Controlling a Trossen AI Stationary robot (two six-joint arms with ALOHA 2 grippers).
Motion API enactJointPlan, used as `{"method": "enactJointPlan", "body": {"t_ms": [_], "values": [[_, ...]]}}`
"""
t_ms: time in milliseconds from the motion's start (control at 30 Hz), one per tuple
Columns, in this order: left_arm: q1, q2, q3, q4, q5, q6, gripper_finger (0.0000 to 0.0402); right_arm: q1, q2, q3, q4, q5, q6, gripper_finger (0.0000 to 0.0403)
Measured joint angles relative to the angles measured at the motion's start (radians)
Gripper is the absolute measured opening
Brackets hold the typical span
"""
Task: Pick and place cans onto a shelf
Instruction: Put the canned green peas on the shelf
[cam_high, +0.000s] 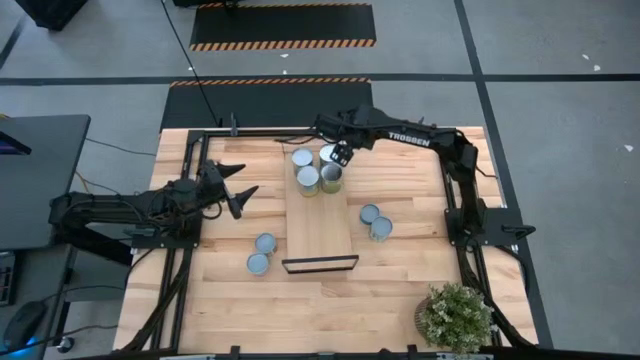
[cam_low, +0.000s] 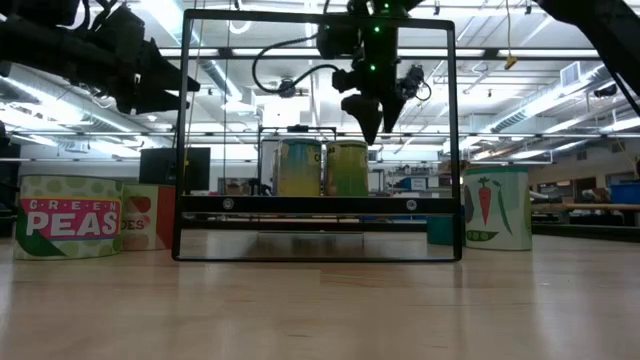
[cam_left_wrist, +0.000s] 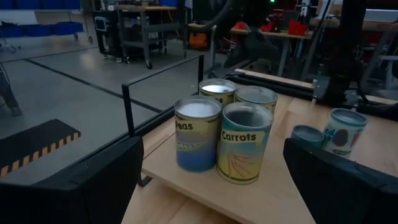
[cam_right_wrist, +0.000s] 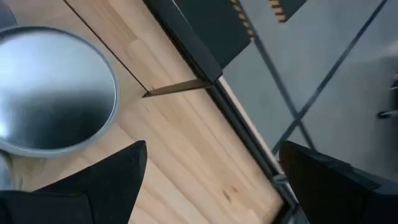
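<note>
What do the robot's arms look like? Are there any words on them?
Both arms are dark, nearly black, and jointed. The right arm carries white "TROSSEN" lettering. Each ends in a gripper with two dark pointed fingers: the left gripper and the right gripper. A black cable loops beside the right gripper.

Grey floor (cam_high: 560, 60), hazard-striped mats (cam_high: 283, 25)

Hiding behind the shelf frame (cam_low: 318, 205) at twelve o'clock, two cans (cam_low: 322, 168) showing nearly their whole height.
</note>
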Motion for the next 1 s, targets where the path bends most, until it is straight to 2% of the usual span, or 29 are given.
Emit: {"method": "enactJointPlan", "body": {"t_ms": [200,433,1000], "values": [[0.0,0.0,0.0,0.0,0.0,-0.006,0.0393,-0.042,-0.001,-0.061,0.035,-0.098,0.03,0.0373],[0.0,0.0,0.0,0.0,0.001,-0.007,0.0393,-0.042,-0.001,-0.106,0.139,-0.155,0.007,0.0373],[0.0,0.0,0.0,-0.001,0.001,-0.008,0.0393,-0.035,-0.001,-0.106,0.154,-0.158,-0.026,0.0373]]}}
